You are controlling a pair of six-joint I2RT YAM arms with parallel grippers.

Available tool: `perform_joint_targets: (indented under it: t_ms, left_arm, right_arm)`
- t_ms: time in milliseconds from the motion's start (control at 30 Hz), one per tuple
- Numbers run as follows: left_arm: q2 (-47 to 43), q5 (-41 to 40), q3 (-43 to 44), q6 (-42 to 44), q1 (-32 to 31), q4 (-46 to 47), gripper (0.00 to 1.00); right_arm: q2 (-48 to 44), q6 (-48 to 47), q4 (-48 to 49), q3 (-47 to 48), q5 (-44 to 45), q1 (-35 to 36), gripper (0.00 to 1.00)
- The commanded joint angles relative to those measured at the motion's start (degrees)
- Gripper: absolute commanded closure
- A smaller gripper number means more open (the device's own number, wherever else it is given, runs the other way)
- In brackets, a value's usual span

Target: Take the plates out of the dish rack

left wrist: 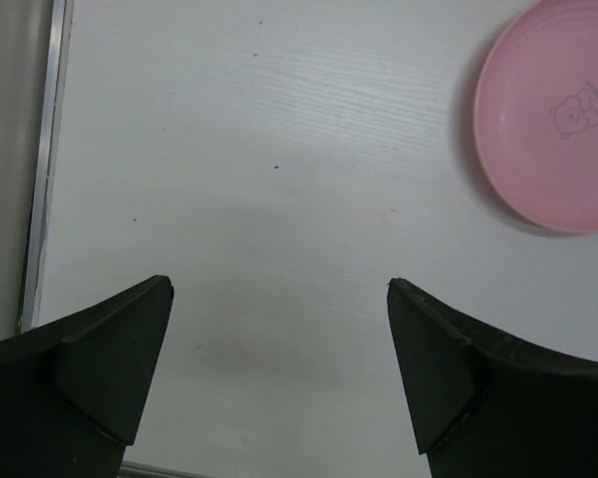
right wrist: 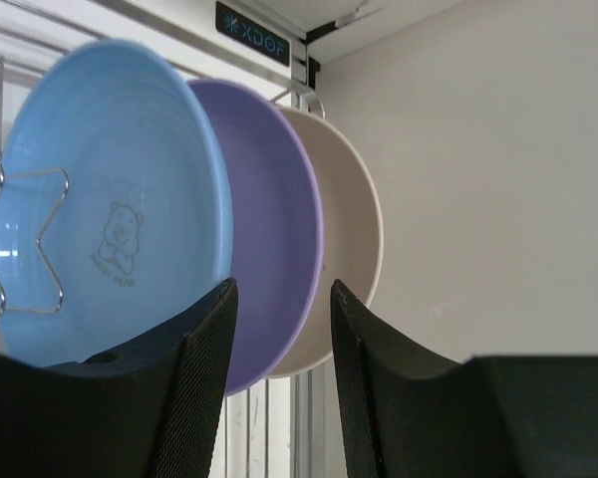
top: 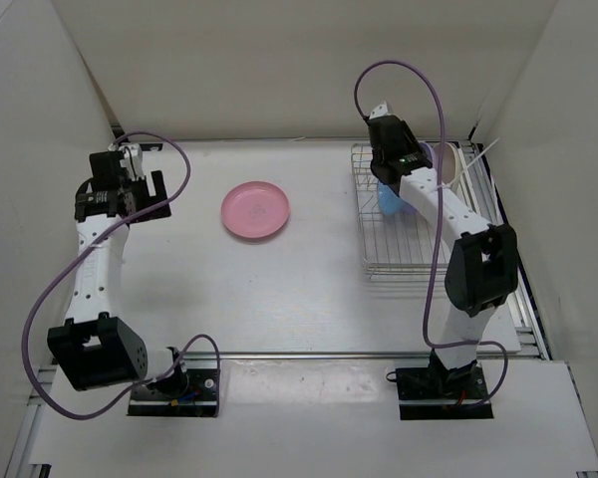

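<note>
So far only one of the four plates is out: the small round pink plastic plate (top: 255, 210) lies flat on the white table (top: 279, 309), a little left of the middle of the top view. It is well apart from the rectangular silver wire dish rack (top: 404, 254) at the right side. Three plates are left to unload. They stand on edge in the rack, close one behind the other: the round blue plastic plate (right wrist: 110, 199) nearest to the right wrist camera, then the round purple plate (right wrist: 269, 199), then the round cream plate (right wrist: 354, 229) at the back. So I count four plates, one of each colour, one rack and two arms. The right gripper (right wrist: 281, 291) is down at the rack. Its two fingers stand partly apart, with the lower rim of the purple plate seen in the gap between them; whether they press on a rim I cannot tell. I judge this to be the reach for the second plate. The left gripper (left wrist: 279, 289), at the left of the top view, has its fingers spread wide over bare table with nothing between them, and the pink plate is at the upper right of its own view.
</note>
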Motion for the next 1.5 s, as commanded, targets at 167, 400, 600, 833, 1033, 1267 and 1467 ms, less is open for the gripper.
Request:
perform_joint_targets:
  t_ms: [167, 400, 600, 833, 1033, 1267, 1467]
  left_arm:
    - [0.39, 3.87, -1.12, 1.20, 1.75, 0.24, 0.00]
    - [0.92, 5.10, -1.74, 1.20, 2.81, 0.86, 0.00]
    - [0.92, 5.63, -1.74, 1.20, 3.34, 0.86, 0.00]
    - [0.92, 7.30, -2.27, 1.20, 4.39, 0.86, 0.00]
    - [1.44, 8.35, -2.27, 1.20, 4.92, 1.38, 0.00]
    - [1.44, 8.97, -2.79, 1.20, 5.45, 1.39, 0.00]
    - [1.96, 10.11, -2.79, 1.73, 5.97, 1.39, 0.00]
  right_arm:
    - [-0.82, 6.39, -3.19, 6.12, -0.89, 0.42, 0.53]
    - [0.58, 9.39, -5.66, 6.65, -2.39, 0.42, 0.53]
    - [2.17, 10.44, -6.80, 8.75, -2.92, 0.42, 0.53]
    - [4.53, 10.97, -7.33, 9.28, -2.92, 0.42, 0.55]
    - [5.59, 9.39, -6.02, 9.28, 0.06, 0.42, 0.65]
    - [6.65, 8.78, -6.01, 9.28, 1.82, 0.42, 0.71]
    - [6.65, 8.25, -5.48, 9.28, 2.96, 0.42, 0.80]
